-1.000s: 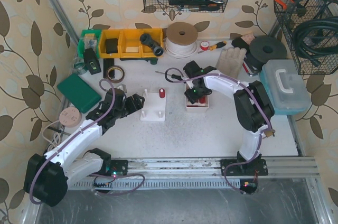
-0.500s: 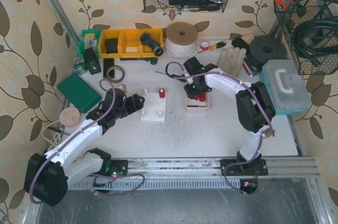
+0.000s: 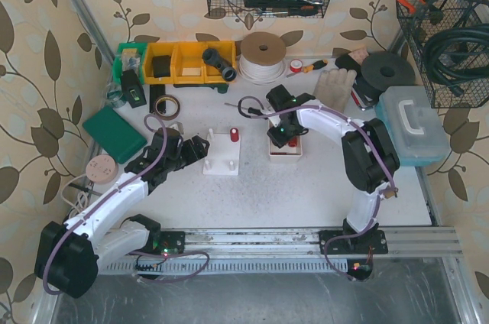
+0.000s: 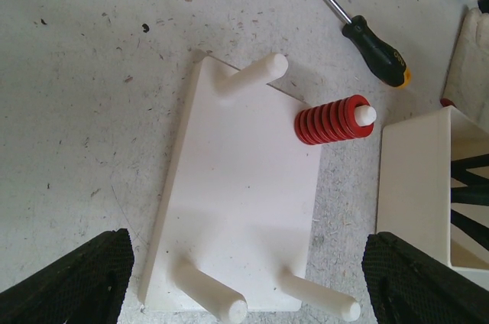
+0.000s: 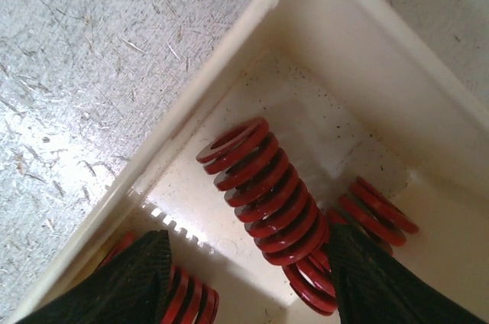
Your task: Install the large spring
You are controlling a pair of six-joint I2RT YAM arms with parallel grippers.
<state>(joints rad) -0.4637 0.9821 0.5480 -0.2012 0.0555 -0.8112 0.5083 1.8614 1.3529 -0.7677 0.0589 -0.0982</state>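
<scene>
**Item 1: right gripper** (image 5: 246, 241). Lowered into the white tray (image 5: 229, 56), with one finger on either side of the large spring (image 5: 263, 186). The jaws have narrowed over the last second but are still parted. There is a clear gap on the left finger's side, while the right finger is just beside the coil's lower end. Nothing is held yet.

**Item 2: large spring.** Red, lying on its side on the tray floor at an angle. Shorter red springs (image 5: 378, 213) lie beside its lower end (whether they touch it cannot be told).

**Item 3: left gripper** (image 4: 248, 282). Jaws wide apart and empty, hovering beside the left edge of the peg board (image 4: 237, 186). No change from a second ago.

**Item 4: peg board.** White, flat on the table to the left of the tray. One peg already carries a red spring (image 4: 330, 121). Three pegs stand bare, including the far-left peg (image 4: 252, 76).

**Change noted.** In the overhead view the right wrist shifted slightly above the tray and came back. Nothing else in the scene has moved.

**Reading.** The pick appears to be under way, with the closing not finished. The lift, the carry to a bare peg and the seating are still to come. One risk is a neighbouring spring getting pinched along with the large one
</scene>
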